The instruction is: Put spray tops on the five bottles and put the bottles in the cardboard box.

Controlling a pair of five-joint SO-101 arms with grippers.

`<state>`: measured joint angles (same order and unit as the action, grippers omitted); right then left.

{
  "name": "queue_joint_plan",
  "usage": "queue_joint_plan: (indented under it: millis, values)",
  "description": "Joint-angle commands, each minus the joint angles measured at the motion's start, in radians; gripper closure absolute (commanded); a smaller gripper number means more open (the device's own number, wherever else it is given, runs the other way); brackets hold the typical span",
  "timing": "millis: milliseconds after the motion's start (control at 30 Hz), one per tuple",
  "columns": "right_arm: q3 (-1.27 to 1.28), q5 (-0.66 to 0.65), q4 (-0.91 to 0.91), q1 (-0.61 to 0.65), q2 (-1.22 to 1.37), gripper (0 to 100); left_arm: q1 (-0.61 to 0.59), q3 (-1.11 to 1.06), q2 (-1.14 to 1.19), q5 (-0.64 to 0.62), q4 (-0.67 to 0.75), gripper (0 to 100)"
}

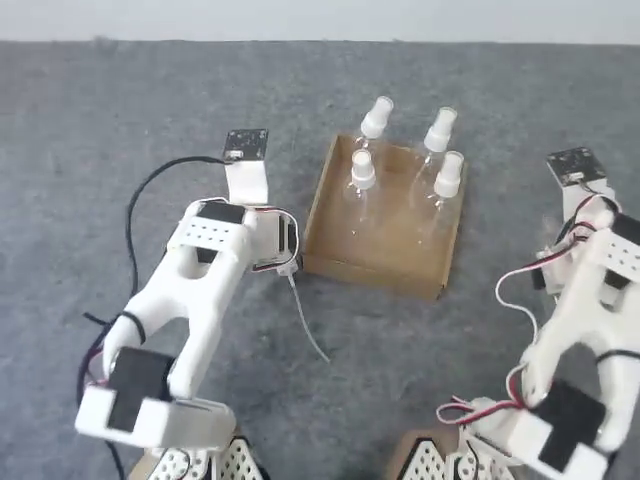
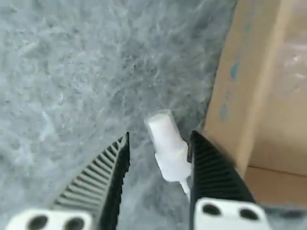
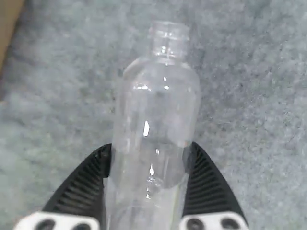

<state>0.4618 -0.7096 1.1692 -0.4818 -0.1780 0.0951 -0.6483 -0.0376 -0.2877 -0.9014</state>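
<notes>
Checking in: what does the cardboard box point(image 1: 375, 272) hold right now?

— From my station I count four bottles point(image 1: 432, 205) standing upright inside it, in two pairs. Each is capped with one of the white spray tops point(image 1: 441, 128). The box is open at the top and sits on the grey surface point(image 1: 120, 110) between my two arms.

— And the fifth bottle point(image 3: 156, 96)?

— Outside the box, in my right gripper point(image 3: 147, 152). Its black fingers point(image 3: 196, 177) press against both sides of the clear body, so I read that as a firm grip. The threaded neck is bare and open, with grey surface behind it.

— Where is the last spray top point(image 2: 168, 146)?

— On the surface, just beside the box's outer wall. My left gripper point(image 2: 161, 139) sits over it with the fingers spread apart. The top lies between them, touching one finger and standing clear of the other, so nothing is clamped. From above I see its thin tube point(image 1: 305, 320) trailing away across the surface.
</notes>
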Motion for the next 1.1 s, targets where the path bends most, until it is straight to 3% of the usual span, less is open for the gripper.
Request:
queue_joint_plan:
  millis: [0, 200, 333, 433, 667, 833, 1067]
  values:
    - [-0.008, -0.003, -0.064, -0.035, 0.035, 99.2, -0.002, 0.058, 0.043, -0.023, 0.063, 82]
    - [-0.008, -0.003, -0.077, -0.028, 0.068, 99.2, 0.006, 0.053, 0.077, -0.038, 0.074, 83]
    - [-0.008, -0.003, -0.077, -0.028, 0.07, 99.2, -0.002, 0.05, 0.084, -0.035, 0.055, 91]
    - [-0.008, -0.003, -0.077, -0.028, 0.071, 99.2, 0.009, 0.05, 0.086, 0.04, 0.038, 93]
    - [-0.008, -0.003, -0.077, -0.03, 0.071, 98.9, 0.035, 0.031, 0.083, 0.123, 0.008, 93]
    - [-0.008, -0.003, -0.077, -0.03, 0.071, 98.9, 0.029, 0.077, 0.077, 0.137, -0.12, 83]
    - [-0.008, -0.005, -0.077, -0.03, 0.071, 98.9, 0.035, 0.067, 0.087, 0.137, -0.112, 84]
